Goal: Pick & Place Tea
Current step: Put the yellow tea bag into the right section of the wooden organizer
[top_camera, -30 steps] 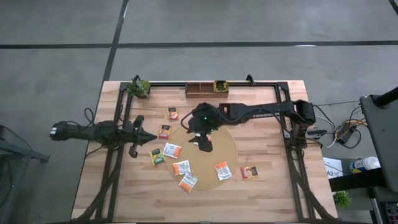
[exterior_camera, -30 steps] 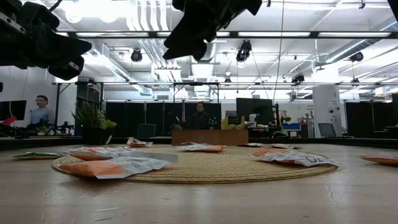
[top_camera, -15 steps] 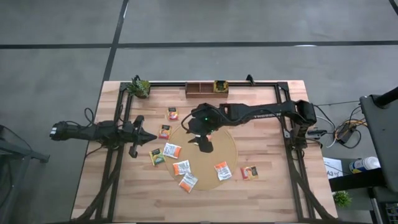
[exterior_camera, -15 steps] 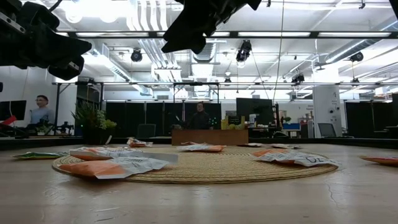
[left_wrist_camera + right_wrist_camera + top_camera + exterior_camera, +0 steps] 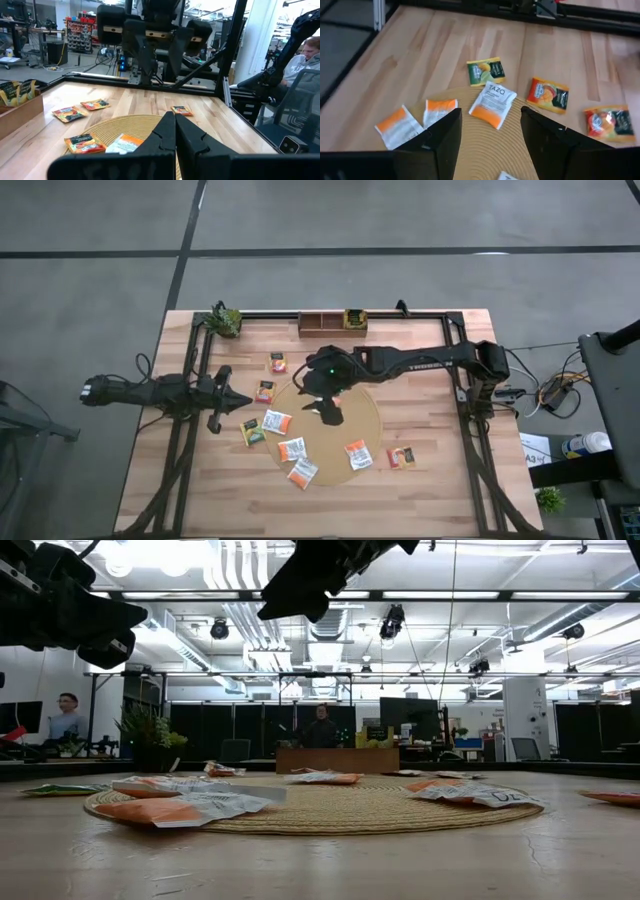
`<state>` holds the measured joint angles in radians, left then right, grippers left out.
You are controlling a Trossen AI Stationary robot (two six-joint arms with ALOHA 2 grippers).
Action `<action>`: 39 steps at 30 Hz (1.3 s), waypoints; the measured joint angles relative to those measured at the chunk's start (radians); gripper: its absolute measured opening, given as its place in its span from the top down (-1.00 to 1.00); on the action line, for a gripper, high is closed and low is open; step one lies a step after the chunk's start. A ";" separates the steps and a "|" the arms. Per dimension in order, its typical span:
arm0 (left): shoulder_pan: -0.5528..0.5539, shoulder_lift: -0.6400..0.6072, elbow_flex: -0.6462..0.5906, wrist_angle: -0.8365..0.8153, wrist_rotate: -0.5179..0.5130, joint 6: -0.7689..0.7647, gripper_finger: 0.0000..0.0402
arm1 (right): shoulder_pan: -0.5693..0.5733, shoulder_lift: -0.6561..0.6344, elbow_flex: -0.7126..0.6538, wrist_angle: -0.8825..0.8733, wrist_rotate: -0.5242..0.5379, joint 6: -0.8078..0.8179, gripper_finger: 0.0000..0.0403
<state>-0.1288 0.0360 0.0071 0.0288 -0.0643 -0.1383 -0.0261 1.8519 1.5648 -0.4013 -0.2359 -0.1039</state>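
Several tea sachets (image 5: 277,422) lie scattered over mat (image 5: 365,415) and desk (image 5: 430,480); my right claw (image 5: 328,412) hovers above them, fingers apart (left claw (image 5: 238,401) shut, parked). Light, flat, slippery: pinch an edge.

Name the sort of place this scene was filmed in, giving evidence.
Probably a robotics lab or workshop: a wooden table fitted with a metal frame, exposed ceiling ducts, and storage shelves behind.
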 joint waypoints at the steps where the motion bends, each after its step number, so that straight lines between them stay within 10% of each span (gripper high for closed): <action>1: 0.000 0.000 0.000 0.000 0.000 0.000 1.00 | 0.000 0.000 0.004 0.000 0.000 0.027 0.00; 10: 0.000 0.000 0.000 0.103 -0.004 -0.030 1.00 | 0.002 -0.002 0.052 -0.002 0.001 0.245 0.00; 22: 0.000 0.002 0.000 0.332 -0.005 -0.597 1.00 | 0.002 -0.002 0.101 -0.003 0.001 0.311 0.00; 39: 0.000 0.092 0.089 0.328 -0.030 -0.594 0.97 | 0.002 -0.055 0.118 -0.053 0.000 0.311 0.00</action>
<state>-0.1290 0.1279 0.0965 0.3567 -0.0943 -0.7327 -0.0238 1.7968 1.6829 -0.4539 -0.2363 0.2070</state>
